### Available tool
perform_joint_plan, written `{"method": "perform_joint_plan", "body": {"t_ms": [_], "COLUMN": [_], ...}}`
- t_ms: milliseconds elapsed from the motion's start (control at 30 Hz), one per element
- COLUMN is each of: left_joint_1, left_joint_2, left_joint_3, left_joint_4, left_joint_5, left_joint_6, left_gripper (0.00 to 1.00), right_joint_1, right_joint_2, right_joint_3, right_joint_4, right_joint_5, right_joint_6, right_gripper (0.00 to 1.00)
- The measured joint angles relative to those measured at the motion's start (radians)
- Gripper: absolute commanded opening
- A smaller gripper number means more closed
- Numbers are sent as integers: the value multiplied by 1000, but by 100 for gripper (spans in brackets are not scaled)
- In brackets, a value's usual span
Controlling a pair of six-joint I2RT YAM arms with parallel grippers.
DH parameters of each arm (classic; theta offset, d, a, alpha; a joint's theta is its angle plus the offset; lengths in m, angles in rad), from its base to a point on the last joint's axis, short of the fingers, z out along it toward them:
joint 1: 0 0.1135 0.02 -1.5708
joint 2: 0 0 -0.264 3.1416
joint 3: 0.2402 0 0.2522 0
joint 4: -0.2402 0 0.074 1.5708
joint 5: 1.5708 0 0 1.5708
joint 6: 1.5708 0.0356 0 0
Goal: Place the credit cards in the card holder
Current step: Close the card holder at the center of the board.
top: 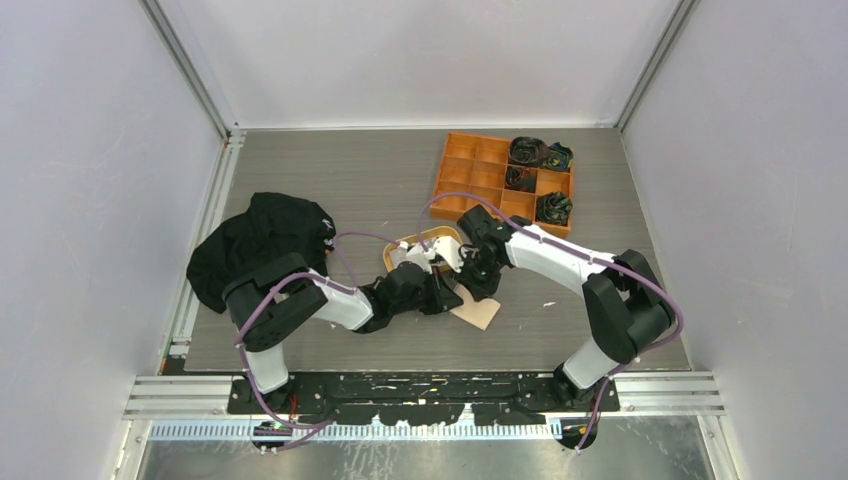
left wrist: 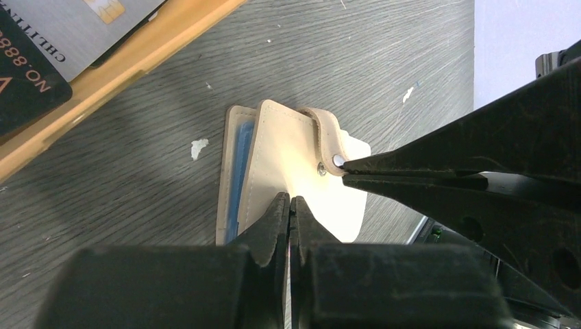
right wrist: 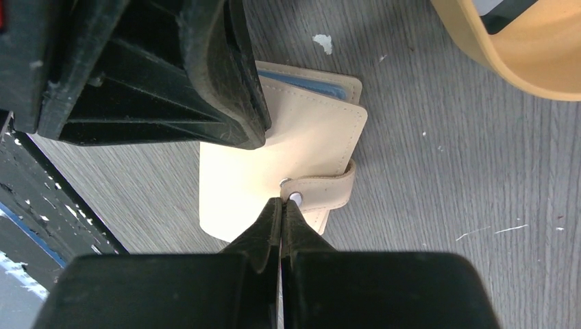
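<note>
The beige card holder (left wrist: 288, 157) lies folded on the table, its snap tab (left wrist: 327, 133) wrapped over the cover. A blue credit card (left wrist: 238, 171) shows as a strip inside its left edge. My left gripper (left wrist: 289, 202) is shut, tips resting on the cover with nothing visibly between them. My right gripper (right wrist: 281, 203) is also shut, its tips touching the metal snap (right wrist: 295, 198) on the tab. A grey credit card (left wrist: 89, 27) and a dark one (left wrist: 24, 82) lie in the tan tray (left wrist: 137, 58). From above, both grippers (top: 458, 287) meet over the card holder (top: 480, 315).
The oval tan tray (top: 425, 243) sits just behind the grippers. An orange compartment box (top: 478, 172) with dark rolled items stands at the back right. A black cloth (top: 255, 245) is heaped at the left. White crumbs (left wrist: 199, 147) dot the table.
</note>
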Motion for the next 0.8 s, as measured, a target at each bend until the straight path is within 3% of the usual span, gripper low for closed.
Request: {"method": "perform_joint_plan", "body": {"t_ms": [800], "left_joint_1": [0], "left_joint_2": [61], "left_joint_3": [-90], "left_joint_4": [262], "left_joint_5": [-2], "left_joint_6": [-30], "left_gripper": [0], "right_joint_1": [19], "right_joint_2": [21], "right_joint_3": [-12], "right_joint_4": [19], "right_joint_5": [5], "right_joint_6": [11], "right_gripper": [1]}}
